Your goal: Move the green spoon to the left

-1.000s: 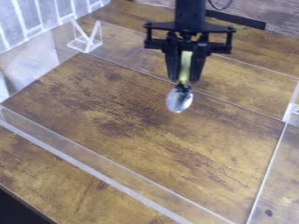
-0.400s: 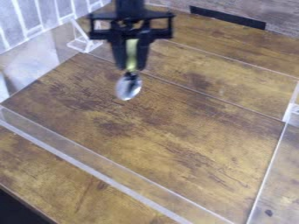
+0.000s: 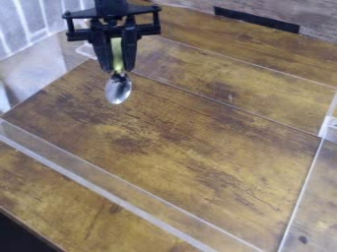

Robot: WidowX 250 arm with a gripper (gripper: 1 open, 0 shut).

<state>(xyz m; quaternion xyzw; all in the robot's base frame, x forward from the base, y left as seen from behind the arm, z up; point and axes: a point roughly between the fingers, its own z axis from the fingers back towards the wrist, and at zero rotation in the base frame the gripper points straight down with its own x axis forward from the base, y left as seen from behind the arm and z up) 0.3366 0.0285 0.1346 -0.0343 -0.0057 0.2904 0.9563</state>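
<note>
The green spoon (image 3: 118, 81) hangs upright from my black gripper (image 3: 117, 54), its yellow-green handle pinched between the fingers and its shiny silver bowl pointing down. The bowl hovers just above the wooden table (image 3: 198, 138), over its far-left part. My gripper points straight down and is shut on the handle. Most of the handle's upper part is hidden between the fingers.
A clear plastic wall (image 3: 145, 212) runs across the front of the work area, and another clear panel edges the right side (image 3: 309, 177). A small clear triangular stand (image 3: 87, 45) sits at the back left, just behind the gripper.
My gripper has carried the spoon leftward across the table, from right of centre to the far-left area, rolling a little about its vertical axis. The grip on the spoon stays the same.
</note>
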